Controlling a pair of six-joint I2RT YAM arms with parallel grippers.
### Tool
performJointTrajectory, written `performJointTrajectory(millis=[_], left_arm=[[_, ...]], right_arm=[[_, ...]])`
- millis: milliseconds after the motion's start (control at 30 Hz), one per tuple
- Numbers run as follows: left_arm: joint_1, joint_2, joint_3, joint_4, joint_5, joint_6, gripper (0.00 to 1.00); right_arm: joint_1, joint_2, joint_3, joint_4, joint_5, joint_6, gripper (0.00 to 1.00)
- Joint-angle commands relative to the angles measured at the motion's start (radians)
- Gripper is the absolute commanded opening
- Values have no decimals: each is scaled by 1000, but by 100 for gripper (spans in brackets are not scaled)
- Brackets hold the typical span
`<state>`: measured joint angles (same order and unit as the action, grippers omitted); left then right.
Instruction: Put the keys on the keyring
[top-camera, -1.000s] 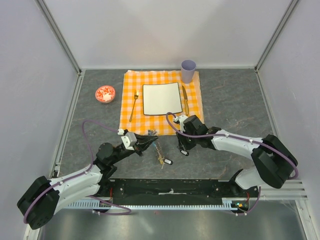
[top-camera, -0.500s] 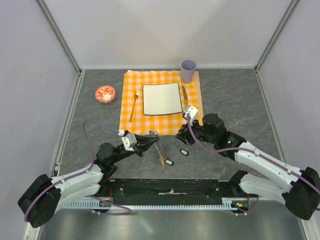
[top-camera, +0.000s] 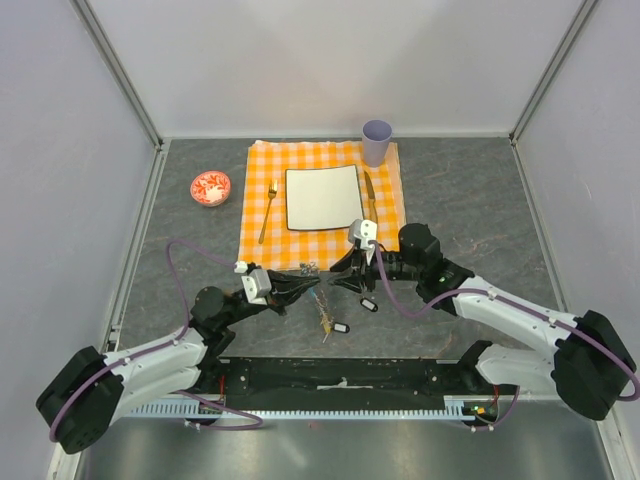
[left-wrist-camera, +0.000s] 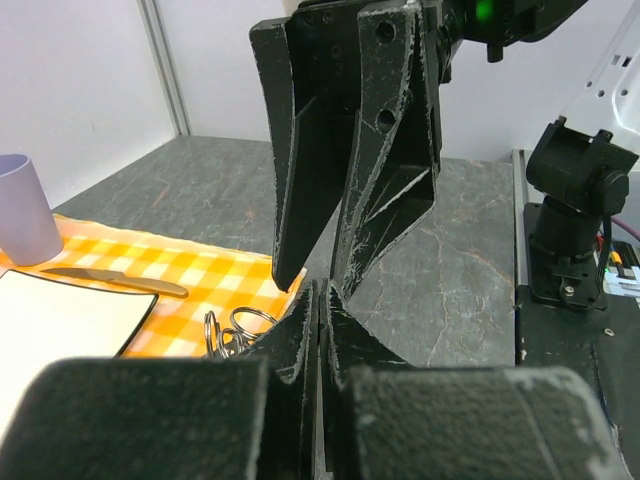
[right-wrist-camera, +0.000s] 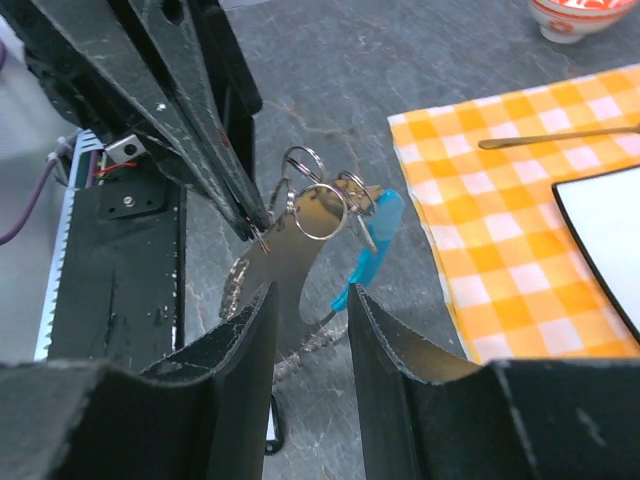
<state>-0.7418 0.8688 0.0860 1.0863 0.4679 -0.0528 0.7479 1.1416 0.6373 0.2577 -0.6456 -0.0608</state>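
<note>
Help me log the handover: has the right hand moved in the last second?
Yes. The right hand has swung left along the orange cloth's near edge, from under the knife toward the keyring in the left hand.

"Can you read any words or numbers here?"

"No, you'll find nothing legible. The white label (left-wrist-camera: 622, 278) beside the arm base (left-wrist-camera: 578, 190), at the right of the left wrist view, is too blurred to read."

"And the small tags (top-camera: 341, 326) on the table (top-camera: 460, 200)?"

"Too tiny for you to make out any print."
</note>
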Motion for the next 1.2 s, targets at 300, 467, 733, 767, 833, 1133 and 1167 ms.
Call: performJointTrajectory(millis=[300,467,733,767,833,1133,1167], left_arm=[[-1,29,15,153,35,-41,2],[-1,27,12,161,40,-47,2],[1,29,11,170,43,-53,2],[-1,29,11,172,43,-53,2],[-1,27,9,173,41,-55,2],[-1,-112,56,-125,-27,56,23],[1,-138,63,-220,-41,89,27]], right_arm=[[1,55,24,183,-192,19,39],[1,66,22,193,-201,26,36],[5,84,27,222,-229,44,17],[4,89,28,222,-232,44,13],[5,92,28,216,-241,49,0],[7,18,128,-177,-97,-135,0],[7,15,149,-202,-76,-143,0]])
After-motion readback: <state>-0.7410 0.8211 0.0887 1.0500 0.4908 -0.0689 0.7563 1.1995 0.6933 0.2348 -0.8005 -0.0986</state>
